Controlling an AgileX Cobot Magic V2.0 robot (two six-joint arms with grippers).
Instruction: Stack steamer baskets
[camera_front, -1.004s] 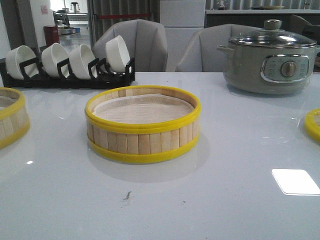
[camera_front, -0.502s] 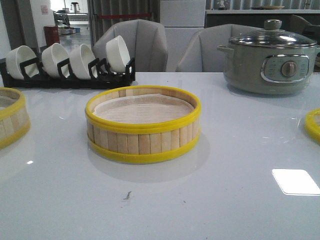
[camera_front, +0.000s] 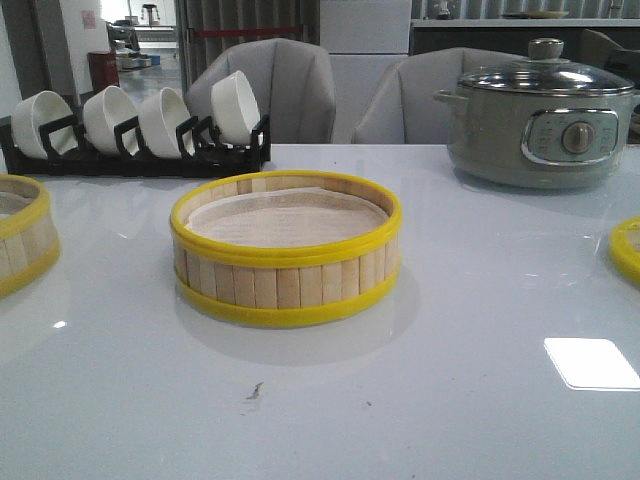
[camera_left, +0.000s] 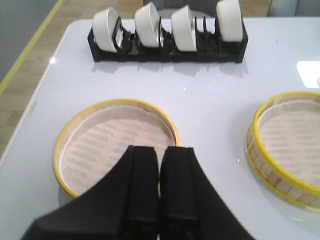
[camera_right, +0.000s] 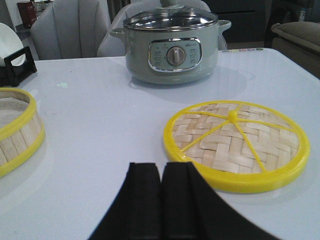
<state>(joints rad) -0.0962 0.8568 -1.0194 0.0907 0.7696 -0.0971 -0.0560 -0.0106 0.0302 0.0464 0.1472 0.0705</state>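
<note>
Right now nothing is stacked, and the main risk is a bad first grasp. The left end effector (camera_left: 159, 165) has its fingers pressed together and holds nothing, hanging over the near rim of the left steamer basket (camera_left: 116, 145); if it comes down like that it will bump the yellow rim or crumple the pale liner rather than straddle the wall. The slatted walls look thin, so a one-sided pinch may let the basket tilt and land crooked on the centre steamer basket (camera_front: 286, 245), catching rim on rim.

The right end effector (camera_right: 161, 185) is likewise closed and empty, just short of the woven lid (camera_right: 236, 145). That piece looks flat with no slat wall; if it goes on early, the stack is capped before the second basket arrives.

Both baskets hold only a pale liner, no food. Taking the centre basket as landmark on the counter (camera_front: 420, 400): the other basket is to its left, the lid to its right, the bowl rack (camera_front: 140, 135) with four white bowls behind-left, and the lidded electric pot (camera_front: 540, 125) behind-right.
</note>
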